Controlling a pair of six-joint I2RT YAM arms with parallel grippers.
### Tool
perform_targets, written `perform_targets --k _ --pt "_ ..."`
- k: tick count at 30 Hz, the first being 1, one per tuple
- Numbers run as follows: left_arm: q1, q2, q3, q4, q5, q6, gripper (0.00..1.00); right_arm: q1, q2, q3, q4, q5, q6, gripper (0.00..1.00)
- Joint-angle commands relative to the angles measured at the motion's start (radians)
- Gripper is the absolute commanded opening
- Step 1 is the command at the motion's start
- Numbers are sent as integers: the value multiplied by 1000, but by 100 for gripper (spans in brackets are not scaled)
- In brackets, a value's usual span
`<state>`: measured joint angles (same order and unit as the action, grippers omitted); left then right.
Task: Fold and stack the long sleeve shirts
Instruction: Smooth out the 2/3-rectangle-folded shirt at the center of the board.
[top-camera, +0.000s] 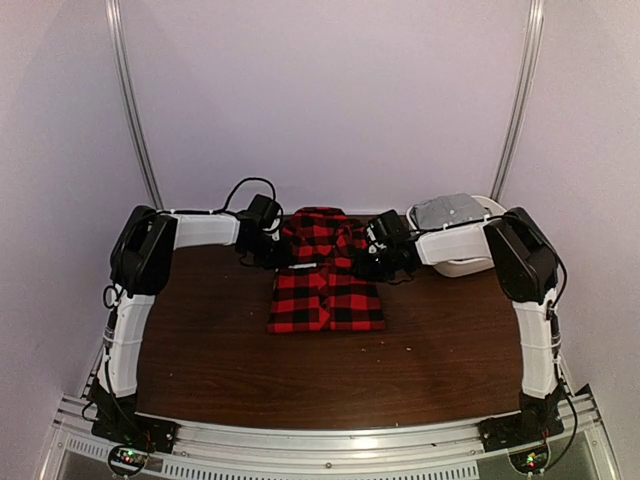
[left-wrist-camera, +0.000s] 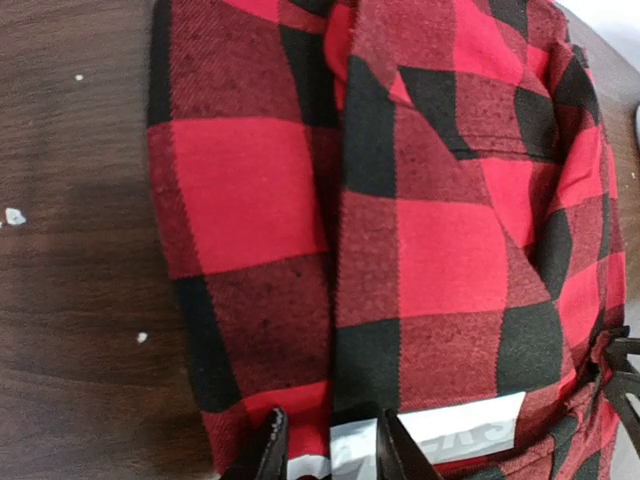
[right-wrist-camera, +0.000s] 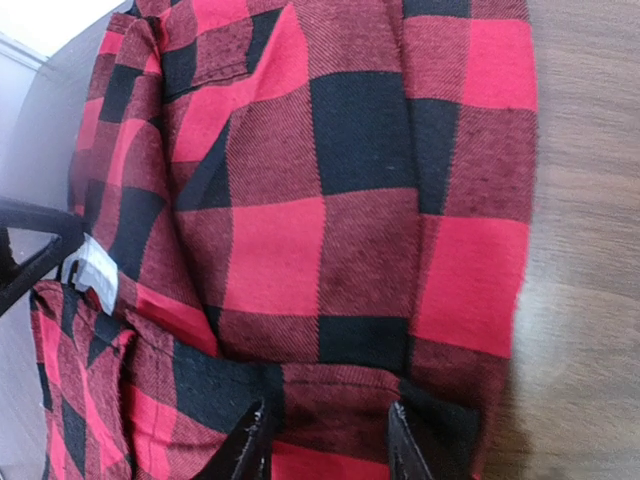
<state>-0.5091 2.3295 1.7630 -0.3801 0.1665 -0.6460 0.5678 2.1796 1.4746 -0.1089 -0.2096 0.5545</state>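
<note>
Dark table (top-camera: 200, 350), shirt (top-camera: 326, 297) collar behind hands.

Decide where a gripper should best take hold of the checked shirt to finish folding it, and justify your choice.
Probably the far collar end of the shirt: cloth is bunched thick there. Come from each side, as the left gripper and right gripper do; elsewhere it lies flat on the table.

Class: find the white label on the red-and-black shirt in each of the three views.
Top external: white label, a pale strip across the shirt middle.
Left wrist: bottom edge, label beside the left gripper.
Right wrist: left edge, label.
Shared landmark: the shirt's check pattern.
</note>
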Motion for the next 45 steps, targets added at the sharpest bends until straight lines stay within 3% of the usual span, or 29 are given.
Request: perform_targets --k 1,7,10,14,19,29,36,45 --pt "21 -44 25 -49 -72 51 34 24 -119 21 -135 125 -62 44" --pt "27 -157 -10 -73 -114 108 48 147 -210 -1 -202 205 -73 45" --pt "27 -231 -86 -71 -120 107 49 240 -218 -17 -214 239 -57 41" --pt "26 -346 -245 -20 -66 82 49 309 -192 -31 -220 254 -24 28" --pt "23 -484 -487 86 32 29 49 349 -122 -48 -218 251 4 24" --pt "-23 -611 -768 220 128 -58 49 390 -89 -92 -246 240 33 27" --pt "-81 -644 -822 243 155 -87 49 380 -262 -157 -245 253 47 37" --pt "-142 -677 -896 249 151 -127 49 306 -481 -452 -154 223 97 38"
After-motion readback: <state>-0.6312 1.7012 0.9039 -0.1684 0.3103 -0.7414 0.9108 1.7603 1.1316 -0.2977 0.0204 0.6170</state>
